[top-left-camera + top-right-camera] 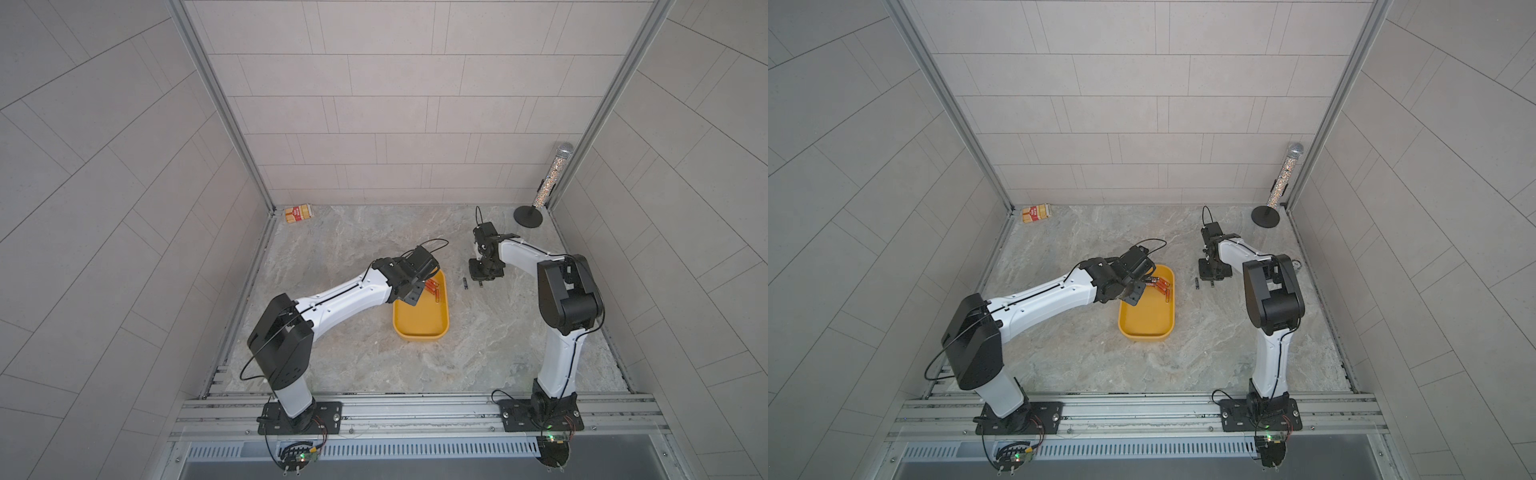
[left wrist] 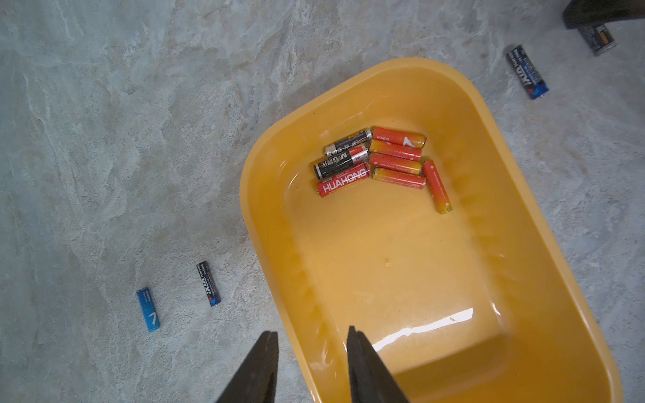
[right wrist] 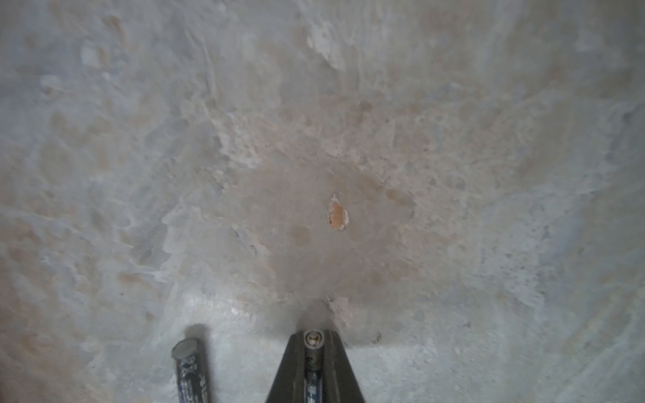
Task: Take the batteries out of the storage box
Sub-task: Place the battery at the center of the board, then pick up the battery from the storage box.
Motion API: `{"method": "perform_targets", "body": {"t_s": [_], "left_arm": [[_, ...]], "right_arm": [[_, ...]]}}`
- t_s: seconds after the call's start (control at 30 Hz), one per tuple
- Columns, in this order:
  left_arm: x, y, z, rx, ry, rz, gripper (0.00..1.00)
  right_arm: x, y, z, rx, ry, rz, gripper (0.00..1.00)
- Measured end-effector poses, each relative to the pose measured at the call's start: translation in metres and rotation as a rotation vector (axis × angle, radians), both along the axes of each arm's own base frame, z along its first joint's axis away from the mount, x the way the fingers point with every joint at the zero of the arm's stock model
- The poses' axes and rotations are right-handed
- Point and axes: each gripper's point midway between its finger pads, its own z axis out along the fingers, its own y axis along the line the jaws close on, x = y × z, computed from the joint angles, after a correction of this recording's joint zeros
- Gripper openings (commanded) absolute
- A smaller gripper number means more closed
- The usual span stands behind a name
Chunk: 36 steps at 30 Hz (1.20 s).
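I am hovering my left pincer above the left wall of the box. Its jaws are standing partly apart with nothing between them. One finger is hanging over the bare table, and the other is hanging over the box's rim.

The box is sitting near the middle of the table, with its long side running near to far. Eight batteries are lying flat on its floor at the far end, bunched together and touching: five orange, one red and two black. The near part of the floor is showing only yellow plastic.

A blue battery and a black battery are lying on the table left of the box. They are near each other but not touching. In both top views my left arm is hiding them.

I am pressing my right pincer down toward the table, right of the box and level with its far end. Its jaws are clamping narrow on a dark battery, which is lying lengthwise between the fingers. I cannot tell whether that battery is touching the table. A loose battery is lying just beside it, between this pincer and the box.

A carton is lying in the far-left corner. A microphone on a stand is standing in the far-right corner.
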Motion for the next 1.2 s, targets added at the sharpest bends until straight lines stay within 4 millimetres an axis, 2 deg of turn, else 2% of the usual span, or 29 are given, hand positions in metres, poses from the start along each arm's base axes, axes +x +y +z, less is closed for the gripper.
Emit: {"method": "perform_targets", "body": {"t_s": [0.23,0.47,0.63,0.73,0.8,0.9,0.97,1.0,1.07,1.13,1.2], "left_arm": [[0.001,0.001,0.0,0.006,-0.004,0.003,0.4],[0.002,0.003,0.001,0.012,-0.013,0.009,0.4],[0.003,0.012,0.013,-0.02,-0.043,0.036,0.43],[0.006,0.027,0.025,-0.083,-0.06,0.079,0.44],[0.013,0.044,0.033,-0.138,-0.07,0.13,0.45],[0.023,0.073,0.036,-0.203,-0.069,0.216,0.45],[0.027,0.091,0.031,-0.229,-0.057,0.272,0.45],[0.027,0.101,0.026,-0.235,-0.044,0.297,0.45],[0.024,0.113,0.017,-0.24,-0.02,0.329,0.46],[0.02,0.12,0.009,-0.239,0.002,0.343,0.46],[0.015,0.122,0.005,-0.242,0.023,0.342,0.46]], "right_arm": [[0.0,0.001,-0.001,0.007,0.0,-0.022,0.27],[-0.001,0.0,0.0,0.003,0.003,-0.026,0.35],[-0.01,0.009,0.01,-0.04,0.012,0.013,0.4],[-0.009,0.033,0.039,-0.052,-0.052,0.09,0.41],[-0.008,0.06,0.067,-0.051,-0.128,0.176,0.43],[-0.019,0.116,0.11,-0.036,-0.249,0.366,0.46],[-0.033,0.154,0.129,-0.022,-0.304,0.492,0.45],[-0.042,0.173,0.135,-0.014,-0.321,0.556,0.44],[-0.054,0.199,0.139,-0.004,-0.329,0.642,0.41],[-0.057,0.213,0.136,-0.008,-0.309,0.691,0.38],[-0.049,0.217,0.126,-0.036,-0.271,0.702,0.37]]}}
